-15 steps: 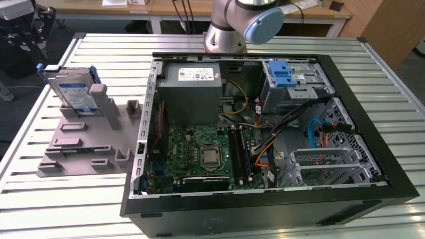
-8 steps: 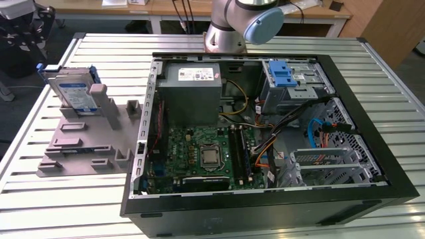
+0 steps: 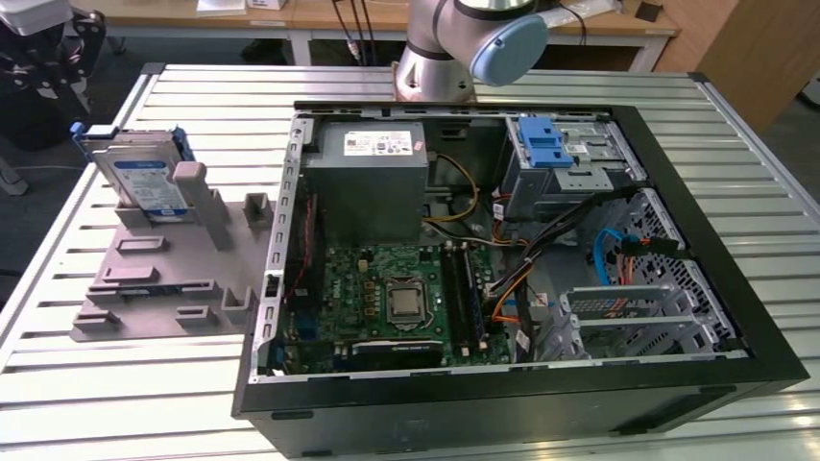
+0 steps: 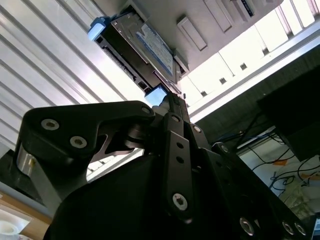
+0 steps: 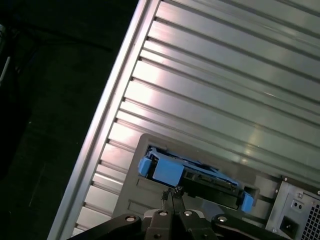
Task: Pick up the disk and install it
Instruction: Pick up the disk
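The slatted surface (image 3: 115, 384) carries the open computer case (image 3: 513, 423). Beside the case, at the exterior view's left, a grey fixture (image 3: 167, 288) holds the disk (image 3: 144, 182) standing on edge in its slot. In the first wrist view the hand (image 5: 172, 191) hangs over the disk with its fingertips pressed together on nothing, so I judge that neither the pick-up nor the install is done yet.

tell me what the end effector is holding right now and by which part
Nothing. The end effector is shut on nothing, and the disk stands on edge in the grey holder, untouched.
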Tool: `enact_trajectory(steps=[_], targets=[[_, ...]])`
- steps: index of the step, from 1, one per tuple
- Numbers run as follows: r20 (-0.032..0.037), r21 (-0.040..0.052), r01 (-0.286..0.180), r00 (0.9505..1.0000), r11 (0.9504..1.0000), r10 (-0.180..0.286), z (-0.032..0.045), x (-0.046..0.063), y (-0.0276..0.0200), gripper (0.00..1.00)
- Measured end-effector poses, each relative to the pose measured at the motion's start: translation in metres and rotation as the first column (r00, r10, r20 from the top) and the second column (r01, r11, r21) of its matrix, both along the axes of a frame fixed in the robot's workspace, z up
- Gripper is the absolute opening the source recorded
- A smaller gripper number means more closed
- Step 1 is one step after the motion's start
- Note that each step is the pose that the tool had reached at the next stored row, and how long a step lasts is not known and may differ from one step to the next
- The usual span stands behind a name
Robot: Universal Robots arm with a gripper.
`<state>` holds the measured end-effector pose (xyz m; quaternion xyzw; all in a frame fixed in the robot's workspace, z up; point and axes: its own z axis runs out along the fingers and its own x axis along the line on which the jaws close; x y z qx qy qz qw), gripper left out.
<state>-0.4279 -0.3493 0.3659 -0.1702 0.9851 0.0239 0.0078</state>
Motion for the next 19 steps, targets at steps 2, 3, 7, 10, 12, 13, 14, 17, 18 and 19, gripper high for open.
enact_trajectory(steps=[2,3,7,10,12,13,14,17,18,19], targets=[[0.0001,0.0000,-0.012,0.9999,0.9999,0.012,-0.0001,-0.0001,0.0000,0.11],[0.0001,0.0000,-0.018,0.9998,0.9998,0.018,-0.0001,-0.0001,0.0000,0.11],[0.0001,0.0000,-0.045,0.9990,0.9990,0.045,0.0000,-0.0003,0.0000,0.11],[0.0000,0.0000,-0.063,0.9980,0.9980,0.063,0.0000,-0.0004,0.0000,0.11],[0.0001,0.0000,-0.075,0.9972,0.9972,0.075,-0.0001,-0.0005,0.0000,0.11],[0.0001,0.0000,-0.080,0.9968,0.9968,0.080,-0.0001,-0.0005,0.0000,0.11],[0.0001,0.0001,-0.086,0.9963,0.9963,0.086,-0.0001,-0.0006,0.0000,0.11],[0.0000,0.0000,-0.102,0.9948,0.9948,0.102,0.0000,-0.0007,0.0000,0.11],[0.0000,0.0000,-0.108,0.9942,0.9942,0.108,0.0000,-0.0008,0.0000,0.11],[0.0000,0.0000,-0.114,0.9935,0.9935,0.114,0.0000,-0.0008,0.0000,0.11]])
